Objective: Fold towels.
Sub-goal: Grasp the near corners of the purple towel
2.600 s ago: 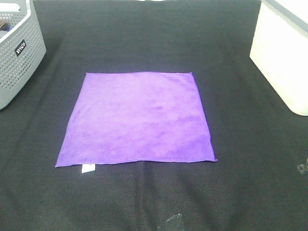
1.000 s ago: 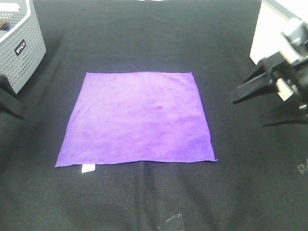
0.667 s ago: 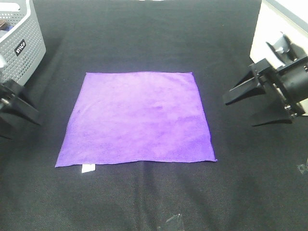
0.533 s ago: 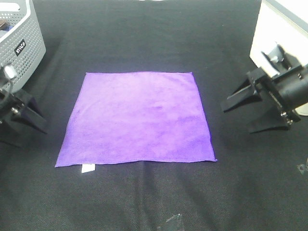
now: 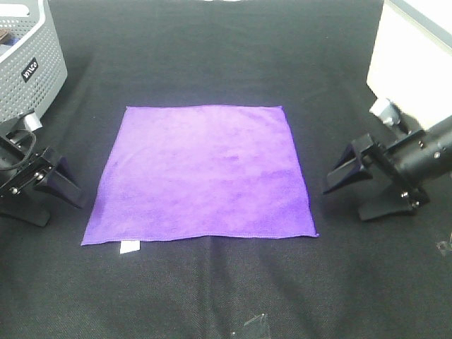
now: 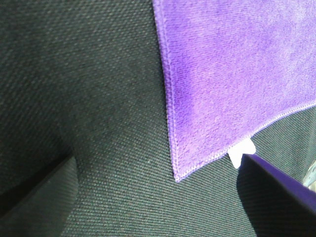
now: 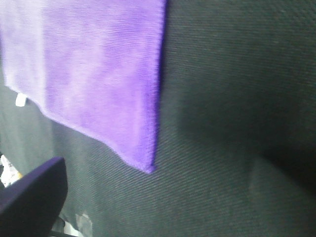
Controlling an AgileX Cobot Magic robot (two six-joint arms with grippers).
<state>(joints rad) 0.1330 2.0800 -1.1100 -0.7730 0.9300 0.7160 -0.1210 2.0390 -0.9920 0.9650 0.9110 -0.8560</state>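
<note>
Both arms reach inward, left gripper (image 5: 65,215) and right gripper (image 5: 342,205) spread wide.

One towel (image 5: 201,173): bright purple microfibre, square. Spread flat on the black counter (image 5: 212,296), single layer, unfolded, barely a ripple. Stitched hem along the edges. Small white tag (image 5: 128,246) pokes out at the near edge, just beside the near left corner. All four corners lie down.

Fuzzy matt purple microfibre towel (image 5: 201,171) with stitched hem on coarse black woven tablecloth (image 5: 212,289).
</note>
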